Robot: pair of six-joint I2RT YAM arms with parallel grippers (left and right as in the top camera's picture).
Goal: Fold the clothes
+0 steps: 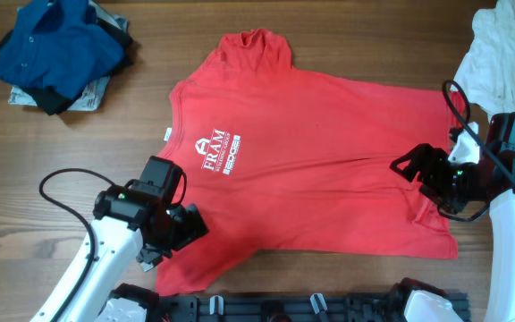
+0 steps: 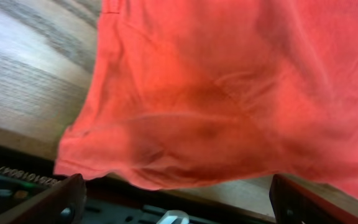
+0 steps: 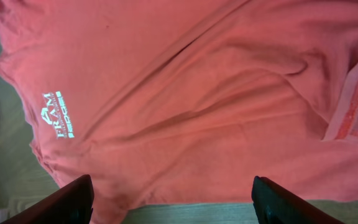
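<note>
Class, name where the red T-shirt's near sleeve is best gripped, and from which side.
Likely the loose hem edge of the near sleeve, approached from the front side of the table. The red T-shirt lies flat, so only that free edge lets a finger slide under.

Red T-shirt [image 1: 311,152] spread flat beneath left claw [image 1: 175,234] and right claw [image 1: 416,168], white garment [image 1: 499,58] crumpled beyond right claw, blue shirt [image 1: 56,45] heaped well beyond left claw

White garment [image 1: 499,54] runs off the overhead's top-right corner. Fine print under the red T-shirt [image 1: 329,152] logo is too small to read. Blue shirt [image 1: 56,45] buries most of a dark cloth [image 1: 56,103]. Left wrist view's blurry, left jaws cropped by its bottom edge.
</note>
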